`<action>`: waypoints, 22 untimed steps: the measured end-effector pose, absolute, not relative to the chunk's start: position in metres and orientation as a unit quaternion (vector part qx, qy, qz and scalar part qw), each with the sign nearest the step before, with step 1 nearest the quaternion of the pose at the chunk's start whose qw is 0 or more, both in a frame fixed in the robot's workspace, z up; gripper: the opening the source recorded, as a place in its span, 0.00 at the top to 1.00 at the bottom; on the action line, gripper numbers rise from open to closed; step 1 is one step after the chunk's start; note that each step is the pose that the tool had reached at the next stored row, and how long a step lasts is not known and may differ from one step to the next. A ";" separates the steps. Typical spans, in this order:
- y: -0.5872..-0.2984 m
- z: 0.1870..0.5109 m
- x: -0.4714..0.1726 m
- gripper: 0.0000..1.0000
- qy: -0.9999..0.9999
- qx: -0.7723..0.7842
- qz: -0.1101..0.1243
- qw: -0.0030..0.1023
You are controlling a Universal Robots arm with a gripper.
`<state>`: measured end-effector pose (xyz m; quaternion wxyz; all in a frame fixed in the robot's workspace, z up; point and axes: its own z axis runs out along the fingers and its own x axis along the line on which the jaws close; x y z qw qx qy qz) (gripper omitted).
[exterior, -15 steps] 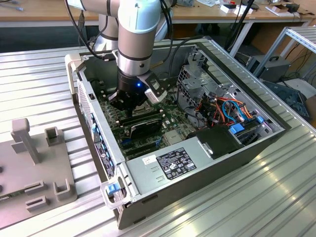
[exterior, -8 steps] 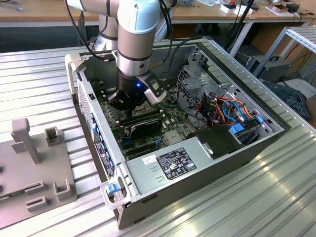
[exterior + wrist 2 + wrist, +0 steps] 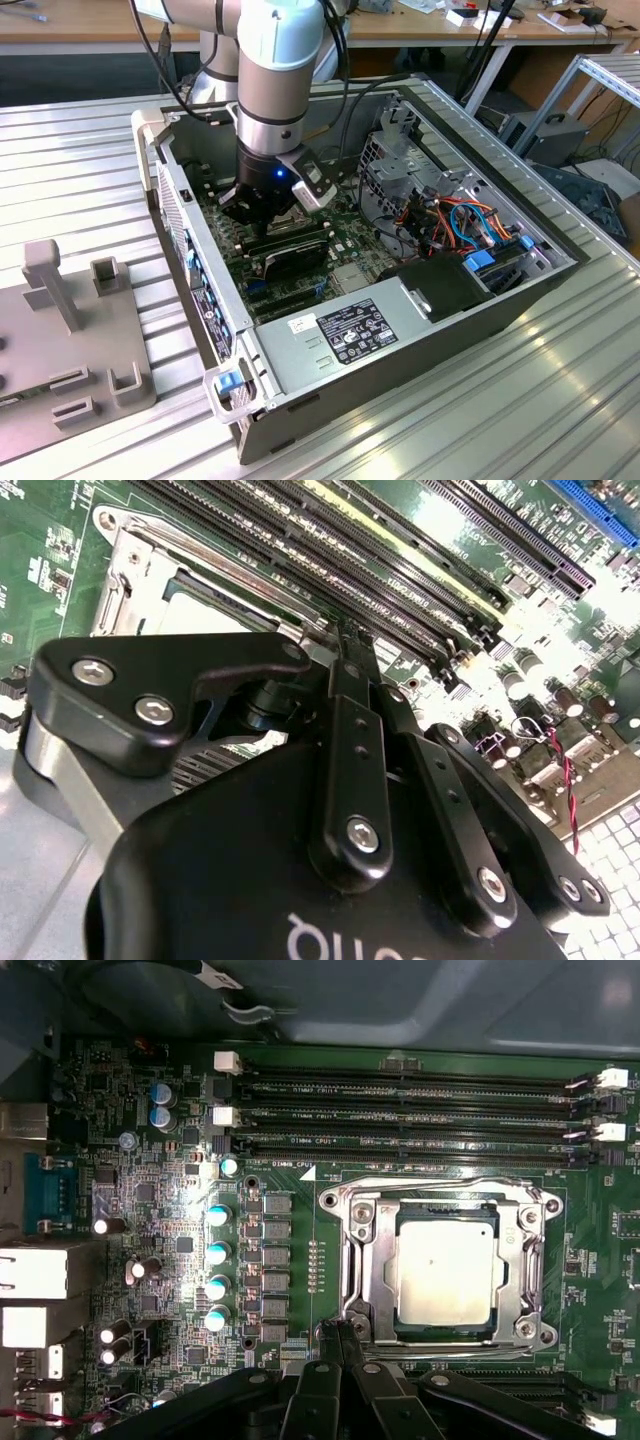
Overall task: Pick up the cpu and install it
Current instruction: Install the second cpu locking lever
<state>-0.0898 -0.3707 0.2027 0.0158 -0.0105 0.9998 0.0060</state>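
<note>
Arm reaches down into the open computer case [image 3: 400, 330], which lies on its side on a ribbed metal bench [image 3: 80, 160]. Gripper [image 3: 262, 212] hangs low over the motherboard [image 3: 345, 255], toward the end of the case nearest the bench's far edge.

The cpu [image 3: 445, 1263] sits flat inside the socket [image 3: 440, 1265], silver-grey top up, square with the surrounding metal frame. The frame lies around the chip's edges. In the second wrist view a good part of the socket frame [image 3: 150, 575] shows past the gripper body.

Gripper [image 3: 338, 1332] in the first wrist view: the two black fingertips [image 3: 327, 1338] are pressed together with no gap, tips just beside the socket's frame edge, off one corner of the chip. Nothing between them. The second wrist view agrees: gripper [image 3: 350, 640] with its black fingers [image 3: 352, 730] brought together, holding nothing.

Long black memory slots [image 3: 410, 1110] run in parallel rows along one side of the socket, white latches at their ends. A row of silver-topped capacitors [image 3: 216, 1265] stands along another side of the socket.

A grey fixture block [image 3: 70, 340] with upright posts lies on the bench near its front corner at the exterior view's left, well apart from the case.
</note>
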 end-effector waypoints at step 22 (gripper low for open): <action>-0.372 0.203 -0.094 0.89 1.000 -0.010 0.003 0.019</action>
